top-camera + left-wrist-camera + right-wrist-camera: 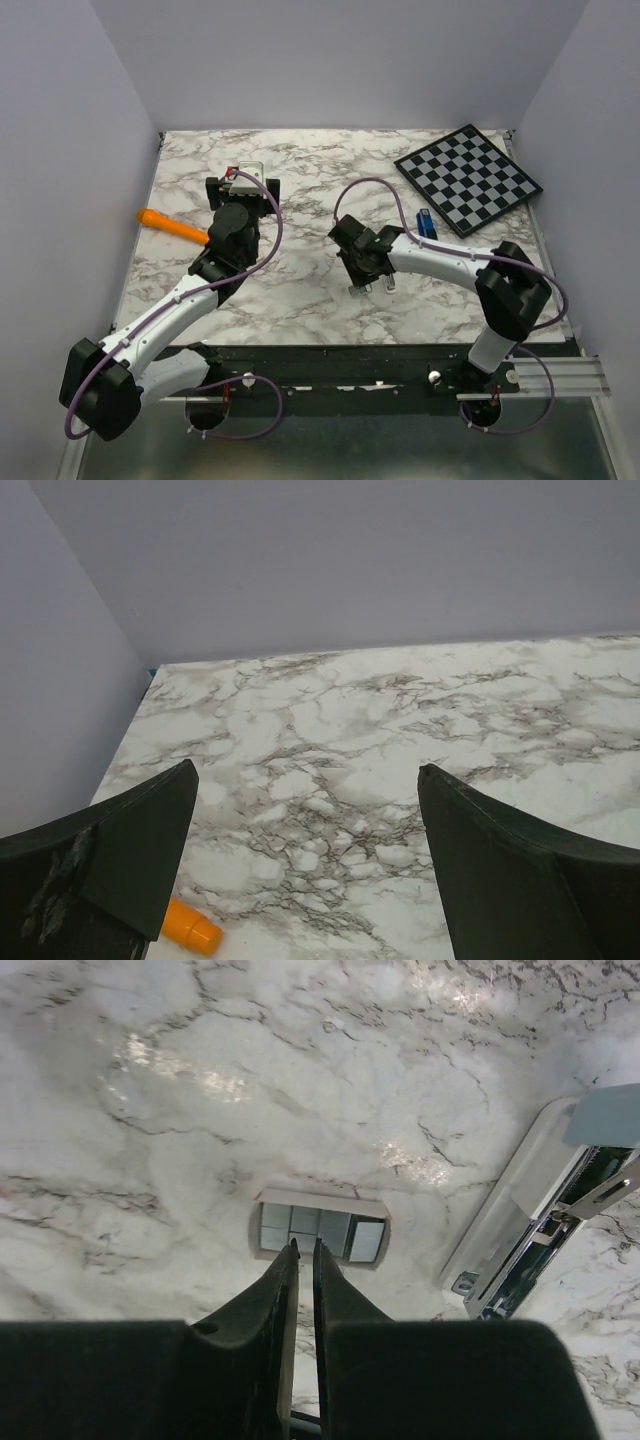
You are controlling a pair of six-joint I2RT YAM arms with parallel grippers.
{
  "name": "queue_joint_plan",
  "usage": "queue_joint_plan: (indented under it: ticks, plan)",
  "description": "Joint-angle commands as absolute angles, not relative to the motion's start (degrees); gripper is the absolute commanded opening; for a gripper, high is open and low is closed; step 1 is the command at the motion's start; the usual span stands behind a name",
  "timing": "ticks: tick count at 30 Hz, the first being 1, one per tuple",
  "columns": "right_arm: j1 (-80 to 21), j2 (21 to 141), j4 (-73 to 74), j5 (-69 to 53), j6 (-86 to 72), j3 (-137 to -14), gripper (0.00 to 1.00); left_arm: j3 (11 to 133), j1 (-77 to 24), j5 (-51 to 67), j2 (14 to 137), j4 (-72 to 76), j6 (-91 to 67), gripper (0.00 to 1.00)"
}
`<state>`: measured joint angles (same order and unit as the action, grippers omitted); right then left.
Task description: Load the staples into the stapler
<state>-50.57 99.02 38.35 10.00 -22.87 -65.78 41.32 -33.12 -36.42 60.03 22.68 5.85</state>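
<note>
Pick-up step: right pincer [305, 1247] stood nearly shut at the staples [320, 1231] just ahead, hold unclear; next called for a lift to the stapler [512, 1210] on its right

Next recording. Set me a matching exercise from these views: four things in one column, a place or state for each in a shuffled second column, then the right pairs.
Things
1. orange pen-like stick
2. black-and-white checkerboard
3. slim light blue stapler
4. left gripper

Places or states
A. far right corner of the white marble table
B. jaws spread wide, nothing between them
C. lying opened, silvery metal channel exposed
D. left part of the table top

Pairs: 1-D, 2-A, 3-C, 4-B
</note>
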Motion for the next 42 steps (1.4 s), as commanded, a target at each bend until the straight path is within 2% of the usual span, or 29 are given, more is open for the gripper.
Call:
queue_joint_plan:
  ticks: [1, 4, 12, 41, 42]
  plan:
    - [-50.4, 93.9, 34.0, 5.3, -21.3, -64.3, 0.18, 40.6, -33.5, -36.2, 58.8, 23.3, 5.0, 0.99]
    - [-50.4, 92.7, 32.8, 5.7, -22.2, -63.4, 0.18, 40.6, -33.5, -36.0, 58.7, 23.2, 4.9, 0.99]
    - [-50.4, 96.9, 38.2, 13.4, -25.8, -65.2, 0.29, 40.7, -33.6, -35.6, 58.6, 22.9, 4.4, 0.99]
    - [-50.4, 101.3, 33.5, 16.1, -25.7, -62.4, 0.32, 40.8, -33.6, -35.5, 58.6, 22.9, 4.5, 0.99]
    - [-50.3, 101.3, 33.6, 16.2, -25.7, -62.4, 0.36, 40.8, -33.6, -35.5, 58.5, 22.9, 4.5, 0.99]
